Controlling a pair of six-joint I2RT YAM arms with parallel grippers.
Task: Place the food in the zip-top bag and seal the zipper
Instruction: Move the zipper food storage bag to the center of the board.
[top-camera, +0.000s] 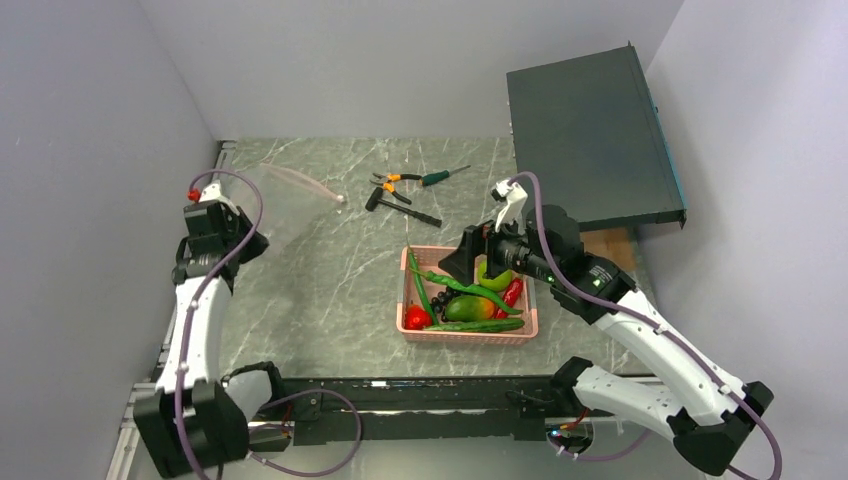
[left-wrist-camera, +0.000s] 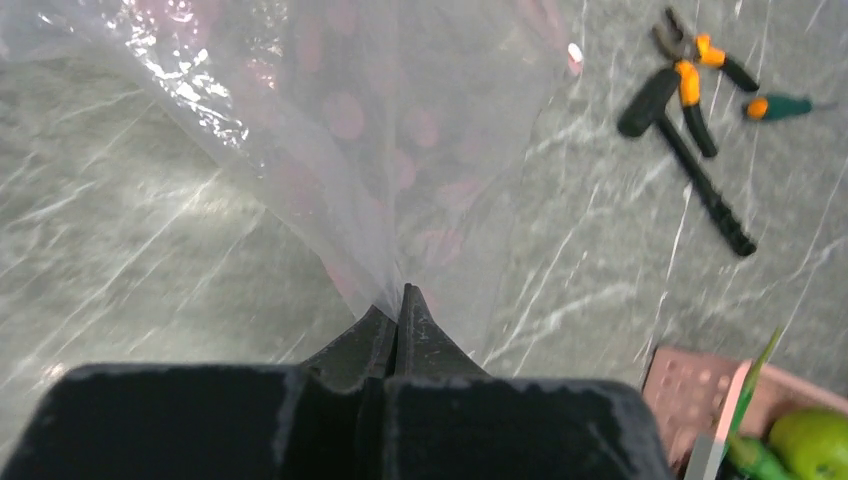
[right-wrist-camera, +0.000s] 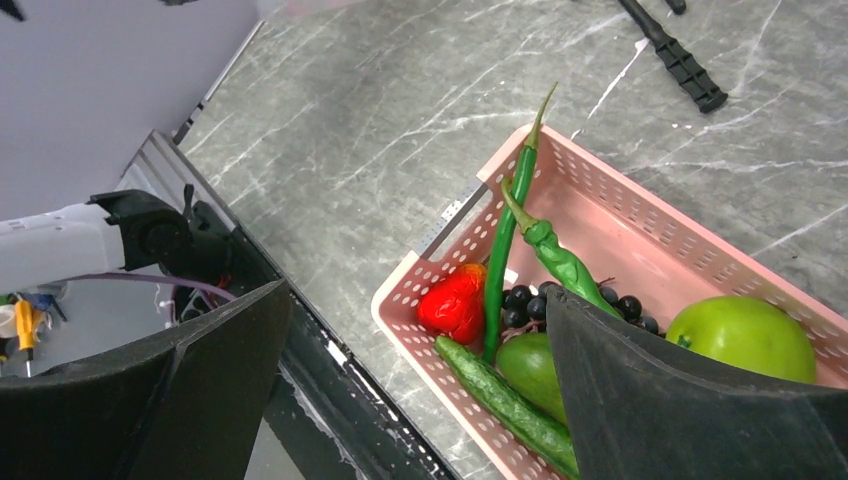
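The zip-top bag (top-camera: 285, 200) is a clear floppy film raised off the table at the back left; its pale pink zipper (top-camera: 300, 183) ends in a white tab (left-wrist-camera: 574, 55). My left gripper (left-wrist-camera: 400, 300) is shut on the bag's film (left-wrist-camera: 340, 130), seen at the arm's tip (top-camera: 255, 240) in the top view. The food lies in the pink basket (top-camera: 470, 336): a green apple (right-wrist-camera: 740, 335), mango (right-wrist-camera: 530, 365), red fruit (right-wrist-camera: 455, 300), dark grapes (right-wrist-camera: 520, 305), long green peppers (right-wrist-camera: 505, 250) and red chillies (top-camera: 512, 293). Above the basket, my right gripper (right-wrist-camera: 417, 290) hangs open and holds nothing.
Orange-handled pliers (top-camera: 392, 180), a green screwdriver (top-camera: 440, 177) and a black hammer (top-camera: 400, 207) lie behind the basket. A dark flat box (top-camera: 590, 130) leans at the back right. Grey walls close in the left and back sides.
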